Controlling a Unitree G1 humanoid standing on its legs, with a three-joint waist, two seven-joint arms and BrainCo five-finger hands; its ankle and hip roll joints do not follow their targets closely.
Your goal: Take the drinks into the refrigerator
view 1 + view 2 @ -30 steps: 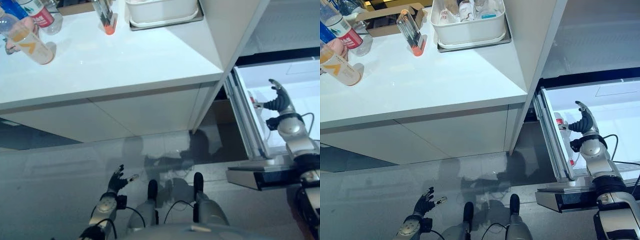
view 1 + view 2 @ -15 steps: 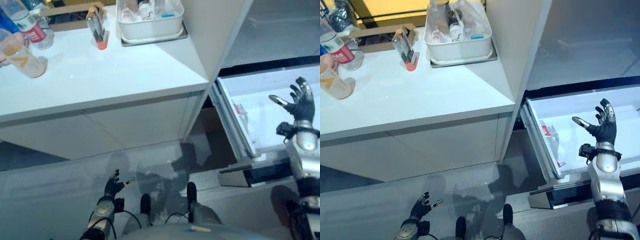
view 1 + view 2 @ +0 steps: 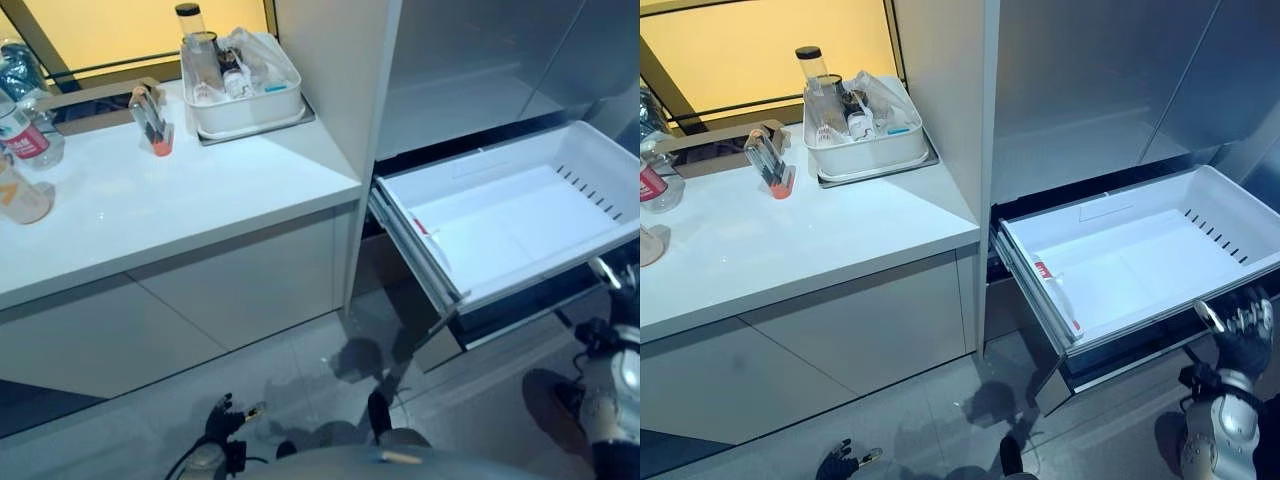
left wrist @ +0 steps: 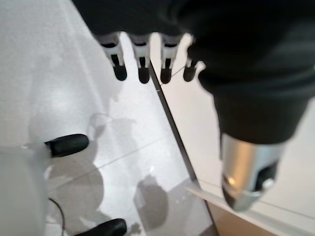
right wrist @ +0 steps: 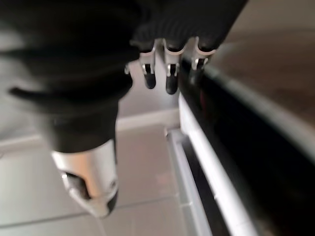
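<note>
While the right hand (image 3: pixel 1240 325) hangs low in front of the pulled-out refrigerator drawer (image 3: pixel 1140 262), its fingers loosely spread and holding nothing, the left hand (image 3: pixel 226 418) hangs lower, down by the floor in front of the cabinet, fingers relaxed and straight, also empty. From either hand the drinks lie up and away to the robot's left: a bottle with a red label (image 3: pixel 22 130) stands upright at the far left edge of the white worktop (image 3: pixel 200 200), with a pale orange-marked bottle (image 3: pixel 18 196) just beside it, nearer the front edge. Both stand on end, long axes vertical. The left hand looks the nearer of the two, since the right is well apart across the whole cabinet front. The white drawer is open and shows one small red-marked item (image 3: pixel 1052 285) lying along its left wall. A white tub (image 3: pixel 245 100) of bottles and a small clear holder with an orange base (image 3: pixel 152 122) stand further back on the worktop.
</note>
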